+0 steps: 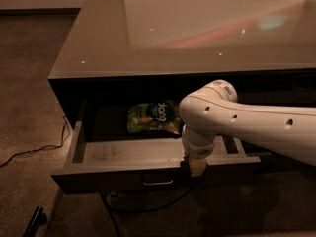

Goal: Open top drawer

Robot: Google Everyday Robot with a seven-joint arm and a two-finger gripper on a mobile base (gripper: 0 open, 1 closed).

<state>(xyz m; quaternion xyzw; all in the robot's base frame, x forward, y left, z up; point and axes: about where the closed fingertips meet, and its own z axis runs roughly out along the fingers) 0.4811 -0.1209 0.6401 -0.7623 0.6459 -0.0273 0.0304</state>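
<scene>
**A:** Camera view is showing the top drawer (123, 177) for you, is it?

**B:** It is. The drawer is standing well out from under the glossy cabinet top (197, 28). Its dark front is facing us, with the small bar handle (158, 182) sitting at the middle.

**A:** Anything lying inside?

**B:** A green snack bag (152, 117) is lying flat towards the back of the lighter grey tray, close under the cabinet's edge. The white arm (256, 127) is crossing just beside its right end.

**A:** And the gripper?

**B:** The gripper (196, 167) is hanging down from that arm, which is reaching in from the right. It is sitting at the top edge of the drawer front, just right of the handle. I cannot tell whether it is clamping that edge or resting loose.

**A:** What about the floor?

**B:** A dark cable (29, 152) is trailing over the carpet to the left, and a second cable (148, 207) is looping below the drawer front.
</scene>
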